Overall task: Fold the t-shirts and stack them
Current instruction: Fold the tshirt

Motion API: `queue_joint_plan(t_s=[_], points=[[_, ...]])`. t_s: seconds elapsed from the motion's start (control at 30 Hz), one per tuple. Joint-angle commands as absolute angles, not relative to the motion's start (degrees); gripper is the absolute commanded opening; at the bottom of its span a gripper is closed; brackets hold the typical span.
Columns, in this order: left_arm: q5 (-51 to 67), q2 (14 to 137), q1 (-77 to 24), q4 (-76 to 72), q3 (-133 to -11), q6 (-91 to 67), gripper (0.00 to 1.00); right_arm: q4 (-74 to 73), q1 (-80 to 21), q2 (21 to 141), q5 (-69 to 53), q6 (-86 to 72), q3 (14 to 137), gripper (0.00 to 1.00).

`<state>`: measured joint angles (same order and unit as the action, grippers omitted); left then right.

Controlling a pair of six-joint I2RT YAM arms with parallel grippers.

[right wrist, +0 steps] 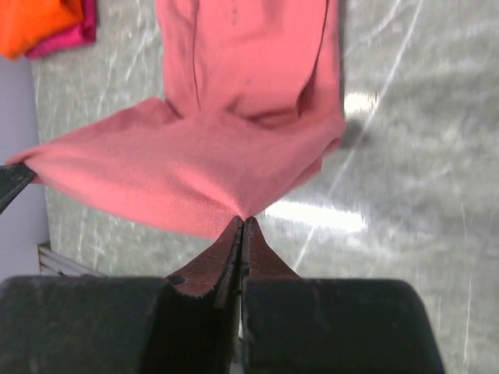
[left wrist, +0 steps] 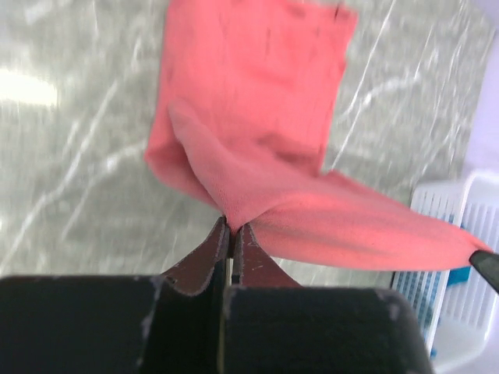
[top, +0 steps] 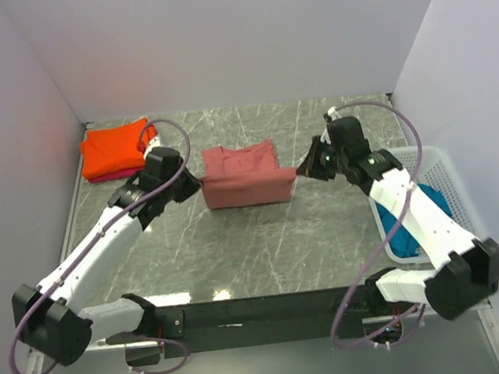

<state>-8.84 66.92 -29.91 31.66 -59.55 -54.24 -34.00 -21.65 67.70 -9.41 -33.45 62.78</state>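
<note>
The dusty brick-red t-shirt [top: 244,177] lies mid-table with its near edge lifted and stretched between both grippers. My left gripper [top: 198,185] is shut on its left corner [left wrist: 231,218]. My right gripper [top: 303,169] is shut on its right corner [right wrist: 243,216]. The far part of the brick-red shirt [left wrist: 257,70] rests flat on the marble [right wrist: 257,54]. A folded bright orange t-shirt [top: 115,149] sits on a pink-red t-shirt [top: 126,173] at the back left, also in the right wrist view: orange t-shirt [right wrist: 31,22], pink-red t-shirt [right wrist: 74,35]. A teal-blue t-shirt [top: 415,221] lies in the basket.
A white lattice basket [top: 447,177] stands at the right edge of the table, seen too in the left wrist view as the basket [left wrist: 460,257]. White walls enclose the back and sides. The dark arm-base rail [top: 261,310] runs along the near edge.
</note>
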Motion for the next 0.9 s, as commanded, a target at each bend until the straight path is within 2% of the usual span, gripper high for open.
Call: queue_joint_plan(t_s=[0.0,0.13,0.4,0.63,0.77,0.83,0.87], points=[[-11.5,70.0,-26.6,27.2,-64.4,-50.4,0.01,-30.6,-18.1,73.9,-10.3,-30.1,69.8,0.00],[-11.2,75.8,-23.0,24.4,-68.5,-50.0,0.01,-24.7,-16.2,80.6,-19.1,-30.8,73.3,0.00],[-6.4,88.5,-18.7,17.7,-77.6,-47.0,0.01,-23.9,-13.1,92.2,-20.4,-29.3,82.6,0.00],[-5.9,102.1,-15.6,21.4,-88.1,-46.8,0.01,-19.3,-9.8,104.1,-30.2,-30.1,88.1,0.00],[-3.3,108.4,-14.1,18.1,-92.7,-44.8,0.01,-23.7,-9.1,117.4,-32.6,-27.7,101.4,0.00],[-1.3,112.9,-13.4,16.9,-94.5,-43.3,0.09,-24.3,-8.8,123.1,-30.4,-27.2,105.7,0.00],[-0.9,114.3,-12.9,15.0,-95.0,-42.7,0.16,-24.4,-8.5,124.9,-29.7,-27.4,109.9,0.08]])
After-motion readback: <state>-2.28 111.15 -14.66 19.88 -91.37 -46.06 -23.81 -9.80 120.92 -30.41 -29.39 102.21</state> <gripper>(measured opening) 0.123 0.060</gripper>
